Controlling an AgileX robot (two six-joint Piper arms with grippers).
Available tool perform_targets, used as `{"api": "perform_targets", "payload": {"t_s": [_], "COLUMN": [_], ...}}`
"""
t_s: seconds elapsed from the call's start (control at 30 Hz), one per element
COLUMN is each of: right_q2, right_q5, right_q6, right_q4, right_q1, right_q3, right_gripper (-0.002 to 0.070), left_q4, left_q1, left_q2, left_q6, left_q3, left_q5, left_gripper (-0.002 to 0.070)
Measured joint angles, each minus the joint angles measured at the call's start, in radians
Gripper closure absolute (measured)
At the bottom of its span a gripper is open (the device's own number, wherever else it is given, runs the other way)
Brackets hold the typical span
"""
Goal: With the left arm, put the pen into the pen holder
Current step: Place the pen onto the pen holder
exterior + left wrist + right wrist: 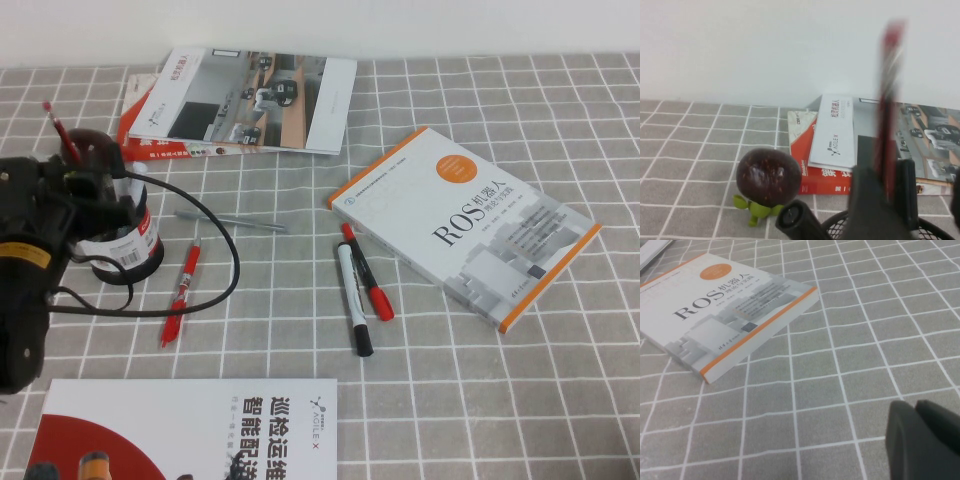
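My left gripper [85, 185] is at the left of the table, right above the black mesh pen holder [125, 245] with its barcode label. It is shut on the thin dark red pen [62, 128], which stands nearly upright with its upper end sticking out above the jaws. In the left wrist view the pen [888, 100] runs up between the two fingers of the left gripper [887, 186], and the holder's mesh rim [840, 225] lies just below. The pen's lower end is hidden. My right gripper [917, 412] shows only in the right wrist view, shut and empty over bare cloth.
A dark mangosteen [768, 176] sits just behind the holder. A short red pen [181, 292], a grey pen [232, 221], a black marker [353, 300] and a red-capped pen [367, 272] lie mid-table. The ROS book [465, 222] lies right, magazines [240, 100] behind, a booklet [190, 430] in front.
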Motion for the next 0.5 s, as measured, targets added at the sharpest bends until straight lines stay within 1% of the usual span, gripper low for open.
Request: {"api": "perform_targets", "payload": {"t_s": [0.07,0.1,0.2,0.27,0.33,0.4,0.5], "right_q2": [0.0,0.0,0.0,0.0,0.0,0.0,0.0], "right_q5": [0.0,0.0,0.0,0.0,0.0,0.0,0.0], "right_q6": [0.0,0.0,0.0,0.0,0.0,0.0,0.0], "right_q4": [0.0,0.0,0.0,0.0,0.0,0.0,0.0], "right_q1": [0.0,0.0,0.0,0.0,0.0,0.0,0.0], "right_q3": [0.0,0.0,0.0,0.0,0.0,0.0,0.0], "right_gripper": [0.0691,0.0691,0.0691,0.0691,0.0691,0.0691,0.0692], "left_q4": [-0.002,-0.003,-0.005,-0.005,-0.005,-0.005,0.001], "left_q1": [0.0,0.0,0.0,0.0,0.0,0.0,0.0], "left_q2": [-0.004,-0.01,-0.049,-0.088,-0.149,-0.216,-0.332], "left_q6": [0.0,0.0,0.0,0.0,0.0,0.0,0.0], "left_q3": [0.0,0.0,0.0,0.0,0.0,0.0,0.0], "left_q5": [0.004,0.006,0.016,0.034,0.082,0.162,0.304], "left_gripper": [0.0328,0.0307,0.0279,0.0275,0.0283,0.0311,0.0408]}}
